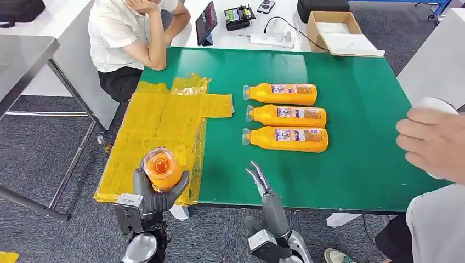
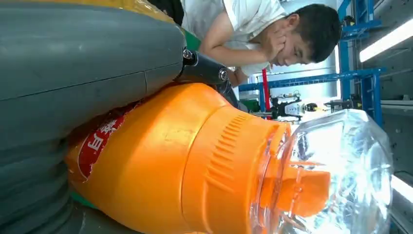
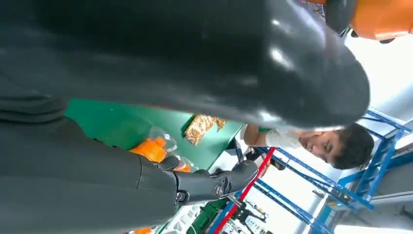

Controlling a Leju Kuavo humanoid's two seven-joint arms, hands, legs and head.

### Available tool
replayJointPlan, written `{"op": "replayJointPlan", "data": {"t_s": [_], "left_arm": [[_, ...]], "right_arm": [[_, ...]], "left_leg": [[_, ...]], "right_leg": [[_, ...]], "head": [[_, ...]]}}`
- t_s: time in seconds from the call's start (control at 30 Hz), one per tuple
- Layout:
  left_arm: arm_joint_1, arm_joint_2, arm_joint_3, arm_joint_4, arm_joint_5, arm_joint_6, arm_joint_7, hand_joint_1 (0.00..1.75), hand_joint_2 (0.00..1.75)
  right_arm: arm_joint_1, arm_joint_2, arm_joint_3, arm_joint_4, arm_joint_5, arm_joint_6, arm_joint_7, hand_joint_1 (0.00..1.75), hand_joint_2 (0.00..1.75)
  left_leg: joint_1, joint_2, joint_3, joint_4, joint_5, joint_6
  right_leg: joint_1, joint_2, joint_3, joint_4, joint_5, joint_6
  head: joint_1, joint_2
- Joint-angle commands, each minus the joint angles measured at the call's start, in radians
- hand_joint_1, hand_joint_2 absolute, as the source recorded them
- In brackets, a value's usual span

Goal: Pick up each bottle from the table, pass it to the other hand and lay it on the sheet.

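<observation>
An orange juice bottle (image 1: 163, 169) with a clear domed cap and a red-and-white label is gripped upright by the left hand (image 1: 155, 193), dark fingers (image 1: 139, 189) wrapped round its body, over the near end of the yellow plastic sheet (image 1: 159, 126). In the left wrist view the orange ribbed collar and the transparent cap are seen close, the thumb pressed along the bottle's side.

Three more orange bottles (image 1: 284, 116) are laid side by side on the green table (image 1: 362, 159) — caps pointing left, labels up, right of the sheet and apart from it.

The right hand (image 1: 259, 178) is held at the near table edge with nothing in it, fingers open and spread apart, pointing away.

A seated person (image 1: 131, 33) leans an elbow on the far left corner. Another person's hand (image 1: 430, 143) is seen over the right edge. Beyond the table — a tablet (image 1: 206, 22), a cardboard box (image 1: 334, 30), grey carpet (image 1: 33, 153).
</observation>
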Motion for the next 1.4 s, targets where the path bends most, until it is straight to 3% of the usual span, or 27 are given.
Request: {"op": "replayJointPlan", "data": {"t_s": [0.03, 0.33, 0.5, 0.6, 0.63, 0.77, 1.13, 1.17, 1.2, 1.4], "left_arm": [[-0.034, 0.023, 0.02, 0.038, 0.002, 0.0, 0.004, 1.75, 1.75], [-0.037, 0.021, 0.02, 0.047, -0.042, 0.035, 0.007, 1.75, 1.75], [-0.084, 0.016, 0.097, 0.116, -0.12, 0.121, 0.027, 1.75, 1.75], [-0.165, -0.027, 0.249, 0.287, -0.516, 0.18, 0.09, 1.75, 1.75], [-0.172, -0.026, 0.25, 0.296, -0.516, 0.18, 0.09, 1.75, 1.75], [-0.345, 0.019, 0.242, 0.631, -0.768, 0.18, 0.279, 1.75, 1.75], [-0.345, 0.019, 0.242, 0.631, -0.768, 0.18, 0.279, 1.75, 1.75], [-0.431, 0.058, 0.117, 0.756, -0.894, 0.055, 0.404, 1.75, 1.75], [-0.496, 0.029, 0.074, 0.87, -1.005, -0.02, 0.493, 1.75, 1.75], [-0.585, 0.02, 0.051, 1.033, -1.047, -0.085, 0.561, 1.75, 1.75]], "right_arm": [[-0.006, -0.019, -0.018, -0.003, 0.001, -0.001, -0.001, 0.0, 0.0], [-0.005, -0.014, -0.023, -0.001, 0.003, -0.002, -0.002, 0.0, 0.0], [0.017, -0.007, -0.03, -0.046, 0.004, -0.122, -0.002, 0.0, 0.0], [-0.012, -0.01, 0.004, -0.049, -0.034, -0.129, -0.002, 0.0, 0.0], [-0.014, -0.009, 0.004, -0.047, -0.034, -0.13, -0.002, 0.0, 0.0], [-0.058, 0.002, 0.036, -0.009, -0.059, -0.117, -0.002, 0.0, 0.0], [-0.058, 0.002, 0.036, -0.009, -0.059, -0.117, -0.002, 0.0, 0.0], [-0.068, 0.004, 0.055, -0.009, -0.086, -0.069, -0.002, 0.0, 0.0], [-0.085, 0.02, 0.058, 0.014, -0.093, -0.071, -0.002, 0.0, 0.0], [-0.097, 0.031, 0.056, 0.045, -0.107, -0.077, -0.002, 0.0, 0.0]], "left_leg": [[-0.001, 0.001, 0.004, -0.002, -0.001, 0.002], [-0.001, 0.001, 0.005, -0.002, -0.001, 0.002], [-0.001, 0.0, 0.005, -0.002, -0.001, 0.002], [-0.001, 0.001, 0.007, -0.003, -0.001, 0.002], [-0.002, 0.002, 0.007, -0.003, -0.001, 0.003], [-0.001, -0.001, 0.005, -0.003, 0.002, 0.001], [-0.001, 0.002, 0.005, -0.002, 0.001, 0.001], [-0.001, 0.002, 0.007, -0.002, 0.001, 0.001], [0.0, 0.001, 0.003, -0.001, 0.002, 0.0], [-0.001, -0.004, 0.003, -0.002, 0.004, 0.001]], "right_leg": [[0.0, -0.002, 0.004, -0.001, -0.001, -0.002], [0.0, -0.002, 0.004, -0.001, -0.002, -0.002], [0.0, -0.003, 0.005, -0.001, -0.002, -0.002], [0.0, -0.003, 0.006, -0.001, -0.002, -0.003], [0.0, -0.002, 0.007, -0.001, -0.001, -0.003], [0.0, -0.003, 0.005, -0.002, 0.0, -0.002], [0.0, -0.001, 0.005, -0.001, 0.0, -0.002], [0.0, -0.001, 0.006, -0.001, -0.001, -0.003], [0.0, 0.0, 0.003, 0.0, 0.001, -0.001], [0.0, -0.005, 0.005, -0.001, 0.001, -0.002]], "head": [[0.0, 0.0], [0.0, 0.0], [0.0, 0.0], [0.0, 0.0], [0.0, 0.0], [0.0, 0.0], [0.0, 0.0], [0.001, 0.0], [0.0, 0.0], [0.0, 0.0]]}}
